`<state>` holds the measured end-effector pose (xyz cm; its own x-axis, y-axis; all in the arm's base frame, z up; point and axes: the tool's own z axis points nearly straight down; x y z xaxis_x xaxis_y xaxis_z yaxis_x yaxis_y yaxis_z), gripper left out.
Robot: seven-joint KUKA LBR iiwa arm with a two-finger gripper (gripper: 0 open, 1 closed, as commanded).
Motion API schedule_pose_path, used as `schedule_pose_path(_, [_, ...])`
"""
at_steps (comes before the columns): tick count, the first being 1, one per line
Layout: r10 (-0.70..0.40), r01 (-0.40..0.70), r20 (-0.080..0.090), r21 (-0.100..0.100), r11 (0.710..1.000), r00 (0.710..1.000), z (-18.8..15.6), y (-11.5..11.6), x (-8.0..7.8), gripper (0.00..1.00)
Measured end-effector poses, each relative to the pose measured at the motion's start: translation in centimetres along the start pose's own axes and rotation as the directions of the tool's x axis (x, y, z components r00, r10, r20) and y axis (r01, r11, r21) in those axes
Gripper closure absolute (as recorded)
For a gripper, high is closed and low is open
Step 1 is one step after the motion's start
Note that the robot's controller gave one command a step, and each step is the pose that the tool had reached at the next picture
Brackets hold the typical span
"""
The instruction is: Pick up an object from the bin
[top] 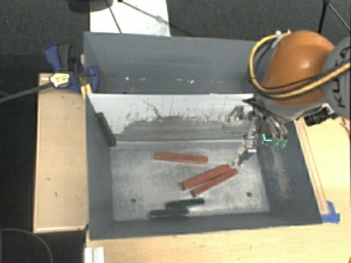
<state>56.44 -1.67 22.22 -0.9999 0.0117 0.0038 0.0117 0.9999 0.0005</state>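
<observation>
Grey bin (285,186) holds 3 red bars (181,158), dark bars (184,204).

Bin floor (131,179) far left bare; red sticks (208,176) crowd centre; green sticks (184,204) along near wall.

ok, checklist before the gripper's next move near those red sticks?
1. Gripper placed by a target: ok, at the upper right end of the pair of red-brown sticks.
2. Target lies alone: not ok, the pair lies touching.
3. Contact with the pair: cannot tell.
4. Single red-brown stick out of the way: ok, apart to the left.
5. Dark green sticks out of the way: ok, by the front wall.
</observation>
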Motion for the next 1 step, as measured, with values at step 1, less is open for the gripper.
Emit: schedule_pose_path(1, [0.0,0.0,0.007,0.0,1.0,1.0,-0.36,0.0,-0.15,0.0])
